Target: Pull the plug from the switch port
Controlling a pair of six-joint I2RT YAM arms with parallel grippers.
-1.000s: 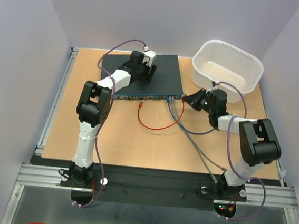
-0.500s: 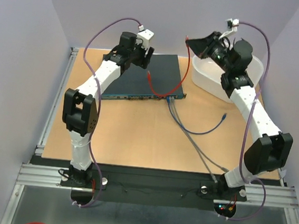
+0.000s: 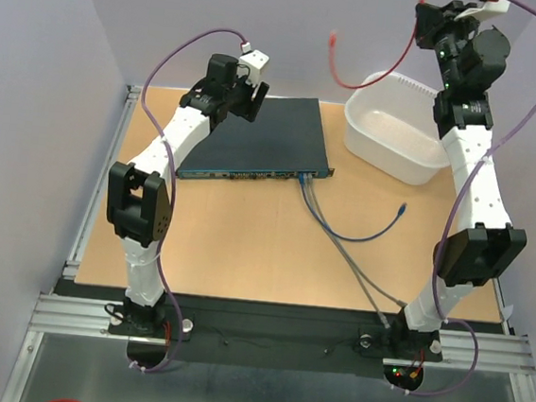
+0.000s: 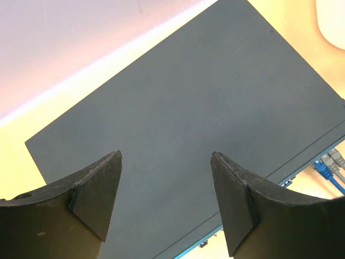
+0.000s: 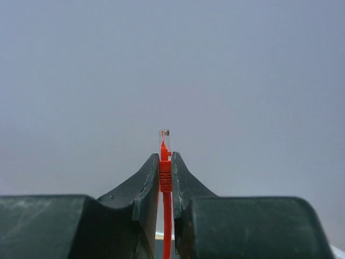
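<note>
Evidently, the red cable (image 3: 335, 42) is out of the switch (image 3: 265, 134). The right gripper (image 5: 165, 159) is pinched shut on its plug (image 5: 165, 139) and raised high above the tub (image 3: 403, 129), while the cable's other end is seen dangling in air. The pull is judged done. The left gripper (image 4: 166, 162) is spread wide, nothing in it, poised over the switch. A blue cable (image 3: 400, 211) and a grey cable (image 3: 360, 281) are seen seated in ports at the switch's right front. Only setting the red cable down is judged left.
</note>
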